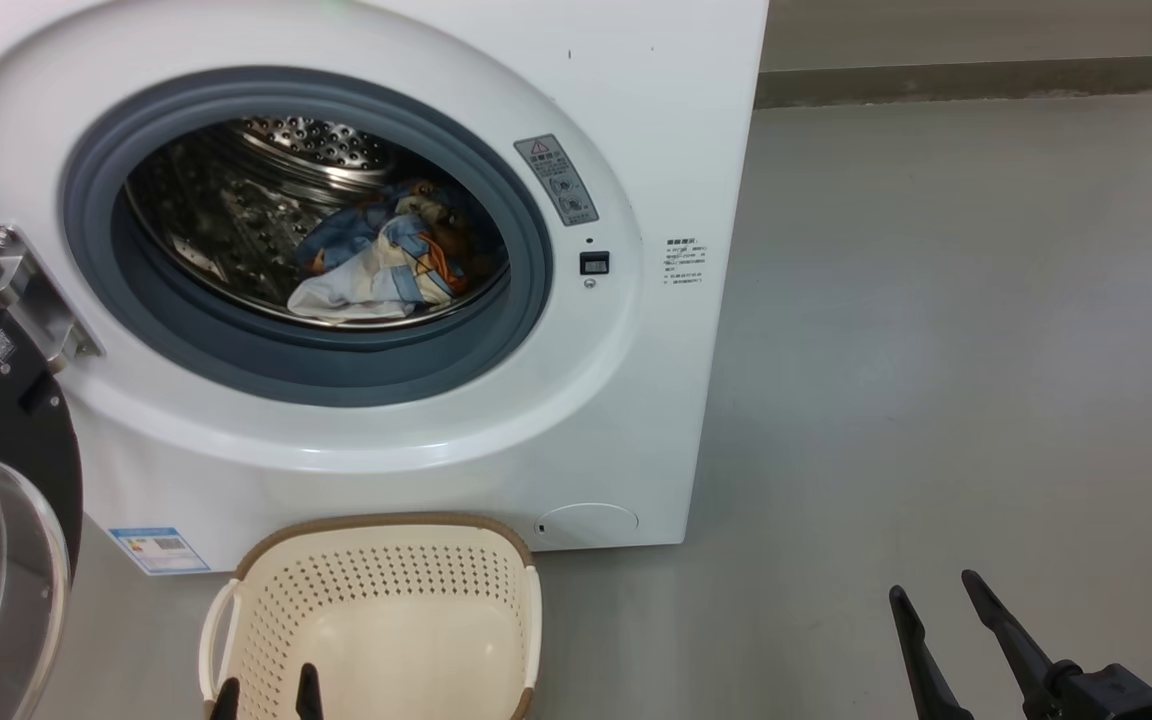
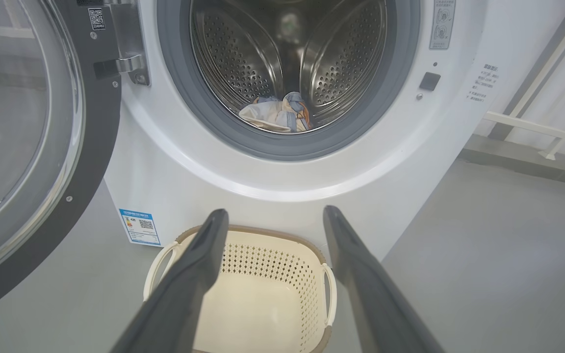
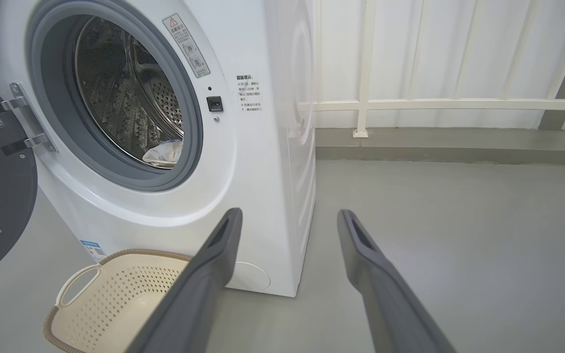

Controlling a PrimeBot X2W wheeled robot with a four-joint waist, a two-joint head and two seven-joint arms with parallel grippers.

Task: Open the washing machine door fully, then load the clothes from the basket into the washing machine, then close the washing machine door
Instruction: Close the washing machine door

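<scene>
Clothes [image 1: 376, 265]: crumpled blue bear-print bundle, whitish lining near, lay left-right inside washing machine [image 1: 636, 400] | left hand [image 2: 273, 212], right hand [image 1: 934, 585]: both released.

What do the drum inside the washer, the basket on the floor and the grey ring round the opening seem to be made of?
Drum: shiny perforated metal, likely stainless steel, mirror reflections. Basket: matte cream plastic, moulded holes; the brown rim looks woven, possibly moulded too. Grey ring: dull, smooth, probably rubber, no glare.
</scene>
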